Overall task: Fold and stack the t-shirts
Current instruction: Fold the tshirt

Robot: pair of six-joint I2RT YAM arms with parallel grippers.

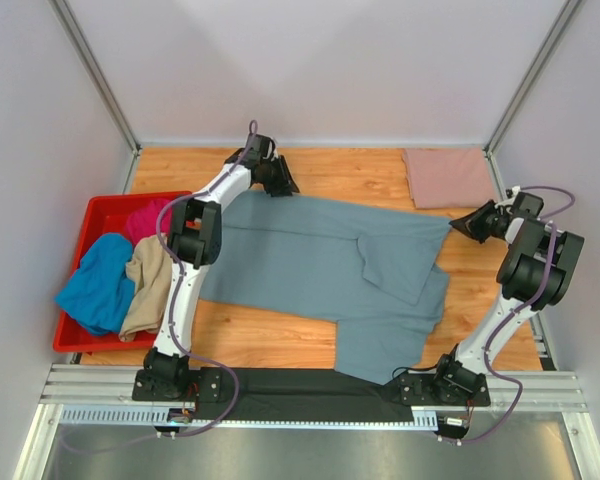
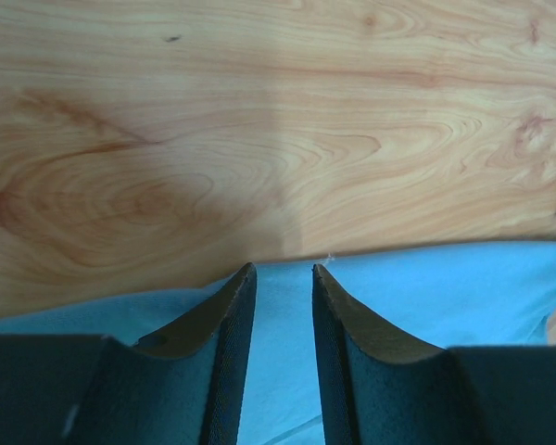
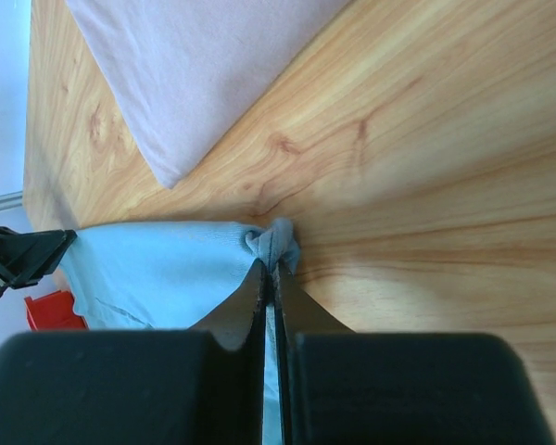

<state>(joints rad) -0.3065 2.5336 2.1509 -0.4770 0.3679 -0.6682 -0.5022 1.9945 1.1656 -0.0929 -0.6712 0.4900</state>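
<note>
The large slate grey-blue t-shirt [image 1: 310,265] lies spread on the wooden table, its right part folded over. My left gripper [image 1: 278,181] is low at the shirt's far left corner. In the left wrist view its jaws [image 2: 283,269] stand apart with the cloth [image 2: 445,287] under and between them, tips at the cloth's far edge. My right gripper [image 1: 467,225] is at the shirt's right corner. In the right wrist view it [image 3: 271,264] is shut on a bunched corner of the shirt [image 3: 157,269]. The folded dusty-pink t-shirt [image 1: 447,177] lies at the far right and also shows in the right wrist view [image 3: 195,65].
A red bin [image 1: 100,205] at the left holds the bright blue [image 1: 95,285], magenta [image 1: 150,218] and beige [image 1: 148,285] shirts. Grey walls close in the table at the back and sides. A metal rail runs along the near edge.
</note>
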